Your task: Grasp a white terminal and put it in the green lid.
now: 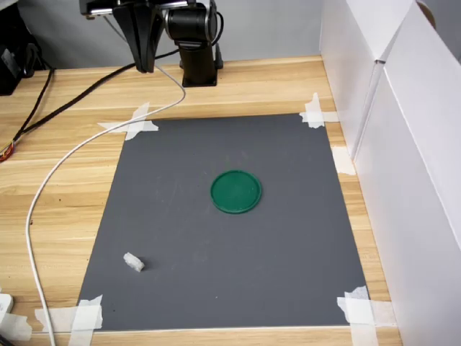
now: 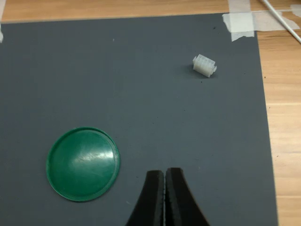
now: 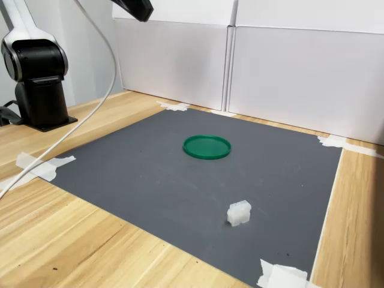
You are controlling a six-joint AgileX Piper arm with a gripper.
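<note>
The tiny white, blocky plastic terminal (image 1: 133,262) lies on the dark grey mat (image 1: 216,288) near its front left corner in the first exterior view, well apart from the flat round green plastic lid (image 1: 235,191) at mid-mat. The wrist view shows the black gripper (image 2: 164,176), jaws pressed together, empty, high above the mat beside the lid
</note>
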